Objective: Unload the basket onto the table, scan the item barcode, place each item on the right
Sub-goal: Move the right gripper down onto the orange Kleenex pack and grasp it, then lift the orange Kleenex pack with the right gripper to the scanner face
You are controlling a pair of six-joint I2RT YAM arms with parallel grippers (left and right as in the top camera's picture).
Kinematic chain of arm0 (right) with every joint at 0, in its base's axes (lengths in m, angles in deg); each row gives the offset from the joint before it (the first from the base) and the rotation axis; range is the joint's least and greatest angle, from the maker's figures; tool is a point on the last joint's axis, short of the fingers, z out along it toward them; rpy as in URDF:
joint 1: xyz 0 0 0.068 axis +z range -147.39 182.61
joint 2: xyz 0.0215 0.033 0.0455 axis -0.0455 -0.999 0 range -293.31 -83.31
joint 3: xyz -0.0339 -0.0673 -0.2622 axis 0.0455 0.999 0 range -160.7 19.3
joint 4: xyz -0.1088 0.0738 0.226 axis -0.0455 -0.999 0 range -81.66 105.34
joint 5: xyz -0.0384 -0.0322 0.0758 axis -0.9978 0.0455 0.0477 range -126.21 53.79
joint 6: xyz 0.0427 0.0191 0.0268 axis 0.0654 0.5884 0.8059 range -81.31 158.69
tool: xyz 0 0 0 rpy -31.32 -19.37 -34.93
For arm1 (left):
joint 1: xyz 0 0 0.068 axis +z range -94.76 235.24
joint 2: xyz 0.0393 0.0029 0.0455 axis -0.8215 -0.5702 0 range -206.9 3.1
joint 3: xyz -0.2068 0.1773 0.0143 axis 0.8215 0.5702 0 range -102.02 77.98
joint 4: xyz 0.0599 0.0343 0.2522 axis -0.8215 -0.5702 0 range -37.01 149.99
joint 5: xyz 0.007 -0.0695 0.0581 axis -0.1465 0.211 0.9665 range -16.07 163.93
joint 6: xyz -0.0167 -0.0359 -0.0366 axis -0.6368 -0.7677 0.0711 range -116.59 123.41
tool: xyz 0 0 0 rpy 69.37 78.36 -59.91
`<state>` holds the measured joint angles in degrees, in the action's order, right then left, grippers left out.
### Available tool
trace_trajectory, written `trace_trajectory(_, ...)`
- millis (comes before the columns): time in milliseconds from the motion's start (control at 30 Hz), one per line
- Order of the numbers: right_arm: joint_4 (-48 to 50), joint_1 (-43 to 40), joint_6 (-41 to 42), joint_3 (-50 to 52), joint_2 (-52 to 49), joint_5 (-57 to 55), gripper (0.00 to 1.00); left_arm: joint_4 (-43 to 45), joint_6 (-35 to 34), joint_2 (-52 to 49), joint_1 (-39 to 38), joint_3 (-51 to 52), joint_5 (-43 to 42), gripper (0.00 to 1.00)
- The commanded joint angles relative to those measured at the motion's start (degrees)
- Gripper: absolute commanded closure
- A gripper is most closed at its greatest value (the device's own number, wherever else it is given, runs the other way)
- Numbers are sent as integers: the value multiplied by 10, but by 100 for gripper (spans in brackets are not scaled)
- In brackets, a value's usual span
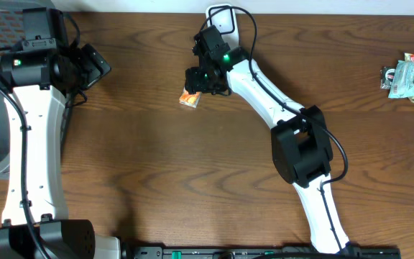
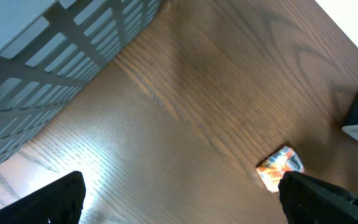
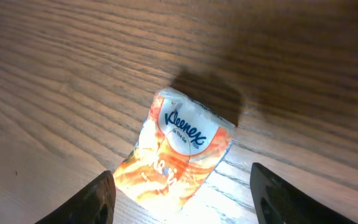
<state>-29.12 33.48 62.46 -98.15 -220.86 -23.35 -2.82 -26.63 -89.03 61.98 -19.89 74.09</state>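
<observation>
Kleenex tissue pack (image 1: 189, 98) is seen flat on the wooden bench (image 1: 157, 165), upper middle of the overhead view, orange print with the blue-on-white logo facing up.

Left to right:
- Grey slatted basket (image 2: 55, 68) is set at the far left edge of the bench. Contents cannot be made out.
- Left tool (image 2: 179, 190) is held near that basket, well apart from the pack. Its fingers (image 2: 48, 199) are spread wide with only bare wood between them. In the left wrist view the pack is seen small, towards the lower right, just beside the right-hand finger tip.
- Right tool (image 3: 182, 186) is positioned directly over the pack and pointed down at it. Its fingers (image 3: 98, 202) are apart, one to each side of the pack's near end. No contact with the pack is visible, and nothing is clamped. The pack is angled diagonally between them, and its shadow is thrown onto the wood behind it.
- A green and white packet (image 1: 412, 75) is seen at the far right edge, well apart from the rest. Print is too small to be read.
</observation>
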Motion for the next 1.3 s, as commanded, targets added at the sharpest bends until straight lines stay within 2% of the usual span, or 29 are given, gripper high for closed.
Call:
trace_trajectory(0, 33, -1, 59, 48, 15, 8, 34, -1, -3, 4, 2, -1, 3, 2)
trace_trajectory(100, 82, -2, 96, 103, 15, 8, 36, -1, -3, 4, 2, -1, 3, 2)
trace_trajectory(200, 129, -4, 99, 144, 15, 9, 41, -1, -3, 4, 2, -1, 3, 2)
trace_trajectory(233, 143, -5, 99, 156, 15, 11, 46, -1, -3, 4, 2, -1, 3, 2)
trace_trajectory(267, 148, -5, 98, 163, 15, 10, 62, -1, -3, 4, 2, -1, 3, 2)
trace_trajectory(333, 147, -8, 94, 163, 15, 13, 80, -1, -3, 4, 2, -1, 3, 2)
trace_trajectory(400, 151, -12, 94, 162, 19, 31, 87, -1, -3, 4, 2, -1, 3, 2)
trace_trajectory(467, 154, -21, 93, 160, 24, 58, 99, -1, -3, 4, 2, -1, 3, 2)
trace_trajectory(567, 153, -43, 71, 159, 42, 101, 99, -1, -3, 4, 2, -1, 3, 2)
trace_trajectory(733, 156, -104, 24, 159, 99, 271, 99, -1, -3, 4, 2, -1, 3, 2)
trace_trajectory(900, 165, -162, -18, 159, 134, 488, 99, -1, -3, 4, 2, -1, 3, 2)
trace_trajectory(1067, 198, -208, -109, 159, 135, 763, 98, -1, -3, 4, 2, -1, 3, 2)
trace_trajectory(1267, 199, -254, -110, 159, 135, 766, 99, -1, -3, 4, 2, -1, 3, 2)
